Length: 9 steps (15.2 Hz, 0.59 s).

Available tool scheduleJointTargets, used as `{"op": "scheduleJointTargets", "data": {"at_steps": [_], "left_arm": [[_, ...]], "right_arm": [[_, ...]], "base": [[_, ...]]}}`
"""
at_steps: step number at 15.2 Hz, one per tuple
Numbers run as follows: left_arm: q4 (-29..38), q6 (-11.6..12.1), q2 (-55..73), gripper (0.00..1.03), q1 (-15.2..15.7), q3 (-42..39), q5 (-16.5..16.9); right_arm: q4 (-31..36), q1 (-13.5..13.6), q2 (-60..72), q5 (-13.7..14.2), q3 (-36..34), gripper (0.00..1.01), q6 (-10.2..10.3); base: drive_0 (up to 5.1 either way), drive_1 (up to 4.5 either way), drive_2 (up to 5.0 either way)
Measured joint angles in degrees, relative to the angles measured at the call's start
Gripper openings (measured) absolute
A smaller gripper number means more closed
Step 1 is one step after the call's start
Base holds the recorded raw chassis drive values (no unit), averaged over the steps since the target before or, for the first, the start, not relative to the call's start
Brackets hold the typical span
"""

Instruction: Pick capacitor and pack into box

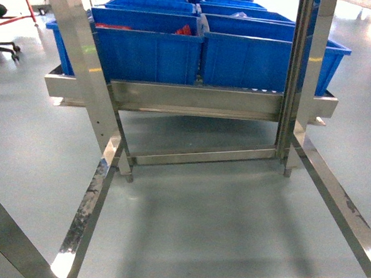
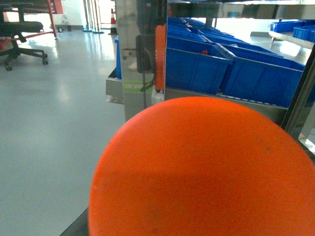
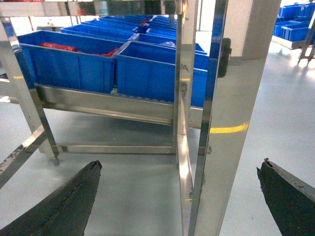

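A: Two rows of blue bins [image 1: 155,52] are seen on a sloped steel rack [image 1: 196,100]. No box can be picked out in any view. Red items [image 3: 59,46] are glimpsed in the front-left bin of the right wrist view, too small to be identified.

B: Noted. Left gripper?

A: Little of it is shown. The left wrist view is mostly blocked by an orange rounded surface [image 2: 202,167], close and blurred; what it is cannot be told. Whether the left fingers are apart or together cannot be told either.

B: Right gripper [image 3: 182,196]?

A: Its dark fingers [image 3: 64,206] are seen at the bottom corners of its own view, spread wide, nothing between them. It is held low and roughly level, aimed at a steel upright [image 3: 221,128] just ahead, with the bins beyond. Neither arm appears in the head view, so both are judged to be tucked back.

B: Handling?

A: Judged only: a capacitor is expected to be light, rigid, smooth-cased, with thin leads easily bent. It should be gripped across the body, not the leads, with moderate force. The upright must be cleared before any reach.
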Motion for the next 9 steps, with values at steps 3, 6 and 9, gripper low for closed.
{"op": "scheduleJointTargets", "data": {"at_steps": [3,6,9], "left_arm": [[0.0,0.0,0.0,0.44,0.0,0.0,0.0],[0.0,0.0,0.0,0.44,0.0,0.0,0.0],[0.2,0.0,0.0,0.44,0.0,0.0,0.0]], "right_arm": [[0.0,0.0,0.0,0.0,0.0,0.98,0.0],[0.1,0.0,0.0,0.0,0.0,0.98,0.0],[0.0,0.0,0.0,0.0,0.0,0.98,0.0]], "base": [[0.0,0.00,0.0],[-1.6,0.86,0.9],[-4.7,2.76,2.8]]}}
